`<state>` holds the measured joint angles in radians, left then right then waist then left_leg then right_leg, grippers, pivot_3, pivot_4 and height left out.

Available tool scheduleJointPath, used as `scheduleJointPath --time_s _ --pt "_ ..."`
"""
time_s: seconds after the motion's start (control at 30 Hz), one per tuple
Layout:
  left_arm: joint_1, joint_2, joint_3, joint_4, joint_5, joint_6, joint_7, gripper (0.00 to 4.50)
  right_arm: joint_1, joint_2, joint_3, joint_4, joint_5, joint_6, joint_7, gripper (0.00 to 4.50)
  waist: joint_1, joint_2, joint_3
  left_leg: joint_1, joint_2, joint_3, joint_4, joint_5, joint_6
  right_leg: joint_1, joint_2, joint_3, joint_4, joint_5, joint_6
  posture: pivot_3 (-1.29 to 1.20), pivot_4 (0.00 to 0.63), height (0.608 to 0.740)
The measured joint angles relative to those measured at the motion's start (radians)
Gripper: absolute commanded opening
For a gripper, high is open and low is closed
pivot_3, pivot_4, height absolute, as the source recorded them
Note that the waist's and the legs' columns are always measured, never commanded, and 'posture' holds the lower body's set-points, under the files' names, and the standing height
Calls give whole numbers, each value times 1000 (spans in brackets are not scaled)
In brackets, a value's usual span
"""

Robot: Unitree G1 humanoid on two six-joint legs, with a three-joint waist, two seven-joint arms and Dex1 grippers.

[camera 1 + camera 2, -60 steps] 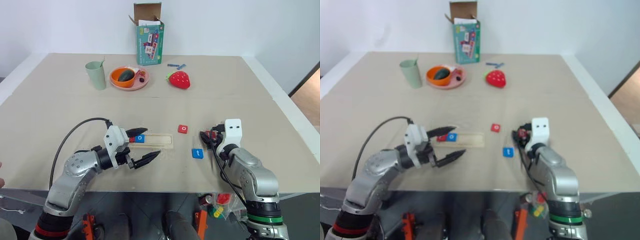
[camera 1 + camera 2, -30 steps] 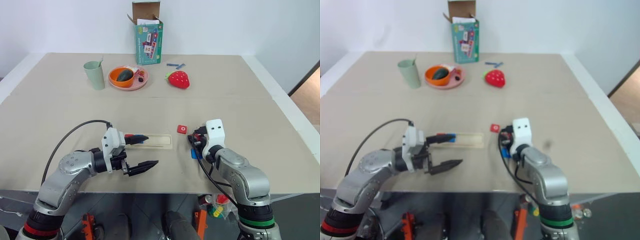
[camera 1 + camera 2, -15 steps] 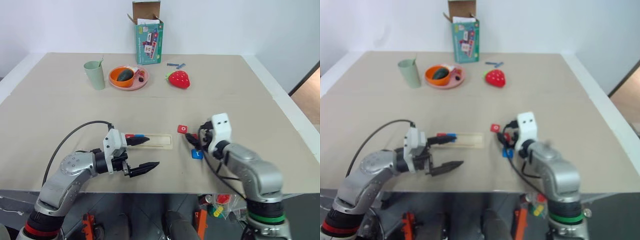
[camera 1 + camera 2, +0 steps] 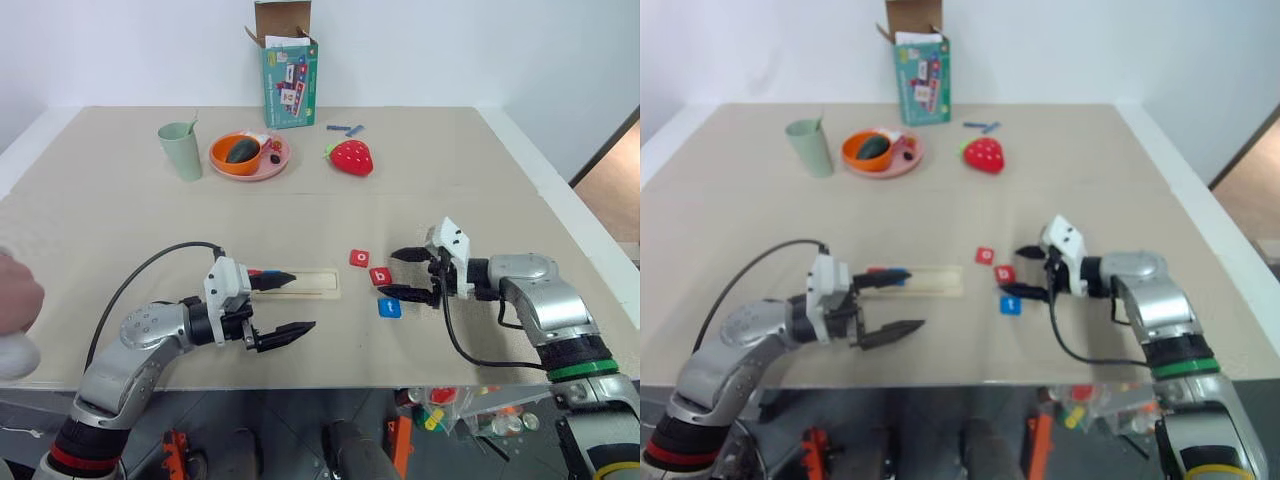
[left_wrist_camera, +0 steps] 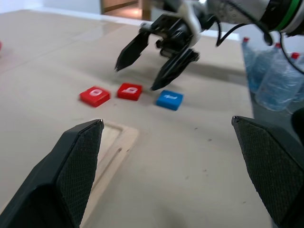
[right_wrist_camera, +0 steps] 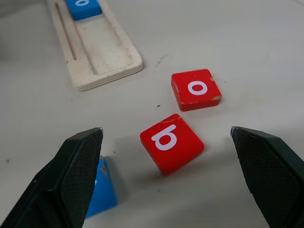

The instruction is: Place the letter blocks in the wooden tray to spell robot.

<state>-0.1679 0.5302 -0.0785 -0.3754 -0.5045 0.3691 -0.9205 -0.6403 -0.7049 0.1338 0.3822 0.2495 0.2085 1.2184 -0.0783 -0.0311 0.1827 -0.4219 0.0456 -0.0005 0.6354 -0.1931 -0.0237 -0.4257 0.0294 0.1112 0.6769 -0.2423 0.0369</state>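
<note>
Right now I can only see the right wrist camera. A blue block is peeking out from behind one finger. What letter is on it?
Observer: It's a t. The blue t block lies flat, just in front of the red b block.
Operator: Is the blue o all alone in the tray?
Observer: No. A red block sits beside the blue o block at the wooden tray's left end; I can't read its letter.
Operator: Where's my other arm?
Observer: The left end effector hovers open, one finger over the tray.
</note>
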Motion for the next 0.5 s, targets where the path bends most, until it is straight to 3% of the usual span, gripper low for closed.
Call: scheduleJointPath --time_s 0.13,0.43,0.5 --pt "12 1 1 -3 16 -8 15 4500 -83 40 12 133 -24 -97 57 4454 0 0 0 0 0 0 0 0 0 1 0 0 0 0 0 0 150 740" --pt "50 13 14 -33 25 -14 44 4500 -87 83 25 281 -72 -207 132 4454 1 0 0 0 0 -1 0 0 0 1 -1 0 0 0 1 0 150 740" --pt "52 17 17 -39 25 -14 48 4500 -93 89 24 296 -79 -224 134 3908 1 0 0 1 0 0 0 0 0 1 -1 0 0 0 0 0 150 740"
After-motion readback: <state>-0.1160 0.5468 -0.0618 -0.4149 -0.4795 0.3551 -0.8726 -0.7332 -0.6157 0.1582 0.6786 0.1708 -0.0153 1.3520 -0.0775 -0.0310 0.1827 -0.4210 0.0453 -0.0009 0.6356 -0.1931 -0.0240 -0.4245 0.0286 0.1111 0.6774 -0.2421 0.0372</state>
